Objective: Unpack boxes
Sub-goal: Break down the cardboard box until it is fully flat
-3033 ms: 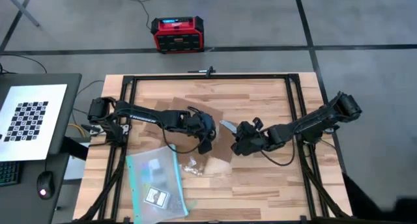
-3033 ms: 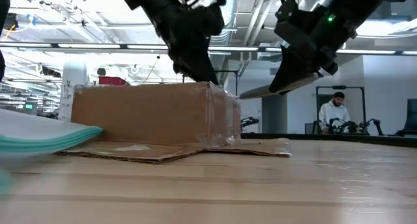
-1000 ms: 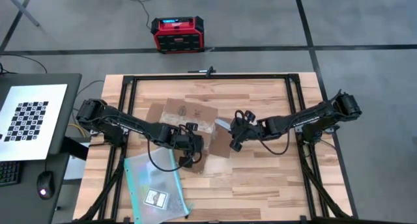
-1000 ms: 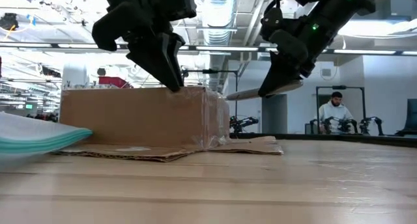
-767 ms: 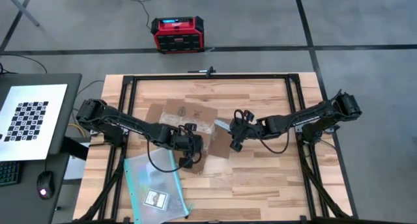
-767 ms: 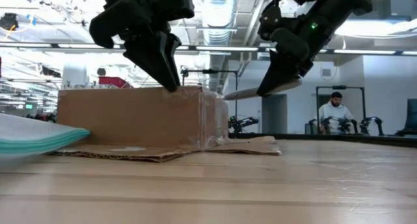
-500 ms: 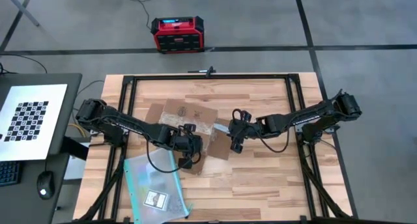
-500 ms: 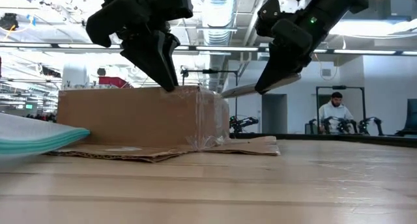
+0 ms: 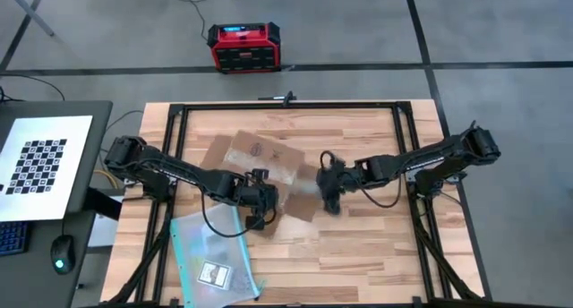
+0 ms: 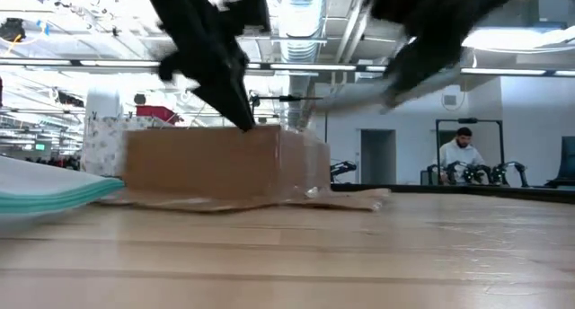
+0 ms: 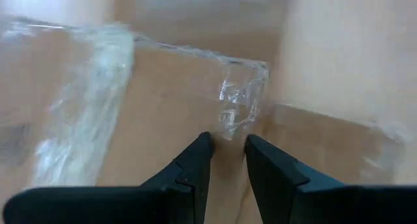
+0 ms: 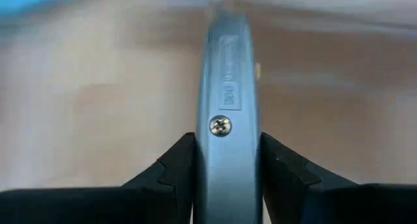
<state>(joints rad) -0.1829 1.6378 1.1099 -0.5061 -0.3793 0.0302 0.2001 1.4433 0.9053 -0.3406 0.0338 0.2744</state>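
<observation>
The brown cardboard box (image 9: 260, 160) stands mid-table with its flaps spread flat around it and shiny tape on its right end (image 10: 301, 161). My left gripper (image 9: 264, 205) comes down on its near right top corner (image 10: 244, 120) and is shut on the box there. My right gripper (image 9: 324, 190), to the right of the box and above table height (image 10: 409, 71), is shut on a grey utility knife (image 12: 225, 87). The knife points left toward the box's right end (image 10: 350, 98). Blur hides whether its tip touches the box. My left gripper has both fingertips (image 11: 202, 140) on the box's top edge beside the near right corner (image 11: 228, 113), with cardboard and crumpled tape at the narrow gap. The fingers slant down from the left. The box stands on the table. My right gripper pinches the knife's flat grey handle (image 12: 221, 142) between its two fingers, one on each narrow edge, by the screw. The knife runs straight on past the fingertips, along the fingers. It is lifted clear of the table and slants down toward the box.
A clear teal-edged pouch (image 9: 215, 250) lies near the front left, close to the box. On the floor beyond the far edge sits a red and black case (image 9: 243, 47). A checkerboard sheet (image 9: 45, 165) lies on a side desk at left. A person (image 10: 463, 156) sits far behind.
The box has turned a little on the table: its left end has swung toward the right, while the corner under my left gripper has stayed put. My right gripper has rolled its wrist with the knife, staying shut on it.
</observation>
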